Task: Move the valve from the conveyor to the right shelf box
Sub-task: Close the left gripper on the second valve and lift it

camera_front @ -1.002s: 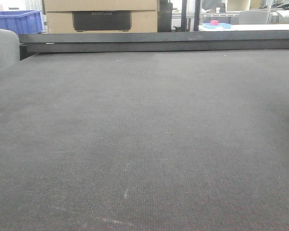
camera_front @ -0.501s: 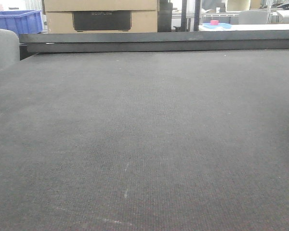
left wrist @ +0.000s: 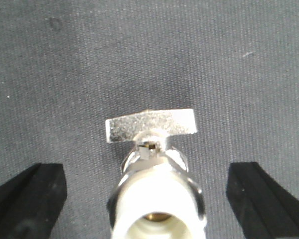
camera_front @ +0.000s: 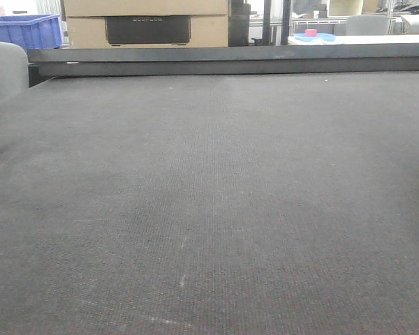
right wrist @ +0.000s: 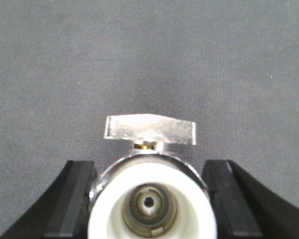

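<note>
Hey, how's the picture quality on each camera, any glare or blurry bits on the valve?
Left wrist view: the valve has a blown-out, soft white cap and a glinting handle; the conveyor weave is sharp. Right wrist view: the valve is crisper, its bore readable. Front view: the conveyor is evenly, dimly lit; the far background top right is washed out.

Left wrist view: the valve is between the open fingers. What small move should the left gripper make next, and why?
Probably close the left gripper on the valve. The valve sits about midway between the two black fingers, and the conveyor shows in the gap on each side, so the jaws stand open and touch nothing. Closing now should catch the body squarely.
</note>
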